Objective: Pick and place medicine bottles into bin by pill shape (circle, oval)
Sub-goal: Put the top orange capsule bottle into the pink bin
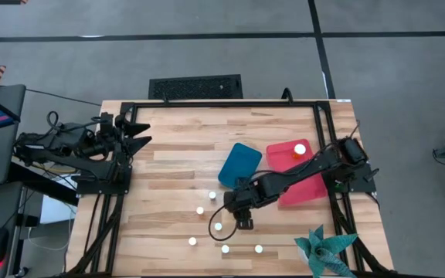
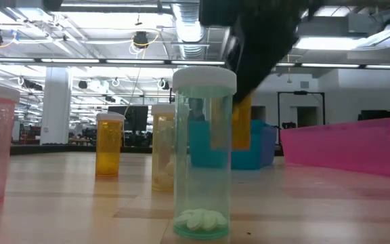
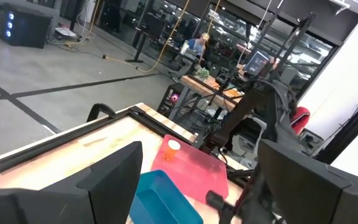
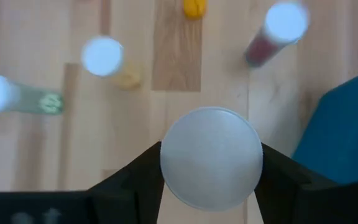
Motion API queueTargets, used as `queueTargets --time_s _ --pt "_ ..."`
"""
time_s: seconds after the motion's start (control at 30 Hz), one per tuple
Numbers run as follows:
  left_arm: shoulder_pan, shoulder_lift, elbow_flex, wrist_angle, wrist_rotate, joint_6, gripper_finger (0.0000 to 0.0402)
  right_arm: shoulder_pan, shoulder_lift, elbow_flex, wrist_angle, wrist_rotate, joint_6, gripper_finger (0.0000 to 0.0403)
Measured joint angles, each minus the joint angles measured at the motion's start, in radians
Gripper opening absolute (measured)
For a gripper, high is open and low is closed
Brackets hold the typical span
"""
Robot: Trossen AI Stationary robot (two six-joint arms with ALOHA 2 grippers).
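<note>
My right gripper is shut on a white-capped orange bottle over the near middle of the table, just in front of the teal bin. The red bin lies to the right of the teal one and holds one bottle. Several more white-capped bottles stand upright on their bases on the wood around the gripper, such as one bottle and another. A clear green bottle holds white pills. My left gripper waits open at the table's far left. My right gripper pinches the bottle's round white cap between its two fingers, one on each side. The fingers come from above, pointing down. The bottle hangs upright below them, and its base is clear of the table.
A teal paper plant stands at the near right corner. Black frame rails run along the table's left, far and right sides. Bottles stand close around the gripper on its left and near sides, such as one bottle and another.
</note>
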Motion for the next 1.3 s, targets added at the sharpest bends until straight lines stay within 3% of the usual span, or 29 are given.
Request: queueTargets --time_s 0.17,0.47,0.63,0.77,0.93,1.13,1.3 --pt "0.000 0.000 0.000 0.000 0.000 0.000 0.0312 0.000 -0.140 0.000 -0.073 0.012 0.013 0.0203" --pt "0.000 0.000 0.000 0.001 0.000 0.000 0.0312 -0.006 -0.447 -0.015 -0.494 0.311 0.154 0.0216" --pt "0.000 0.000 0.000 0.001 0.000 -0.008 0.0312 -0.054 -0.591 -0.131 -0.625 0.341 0.285 0.0212" --pt "0.000 0.000 0.000 0.001 -0.011 -0.012 0.0312 -0.112 -0.695 -0.300 -0.591 0.338 0.359 0.0218" --pt "0.000 0.000 0.000 0.001 -0.032 -0.021 0.0312 -0.183 -0.765 -0.511 -0.425 0.330 0.393 0.0222" --pt "0.000 0.000 0.000 0.001 -0.057 -0.031 0.0312 -0.251 -0.751 -0.669 -0.186 0.336 0.352 0.0220" --pt "0.000 0.000 0.000 0.000 -0.079 -0.034 0.0312 -0.314 -0.704 -0.742 -0.126 0.338 0.345 0.0223"
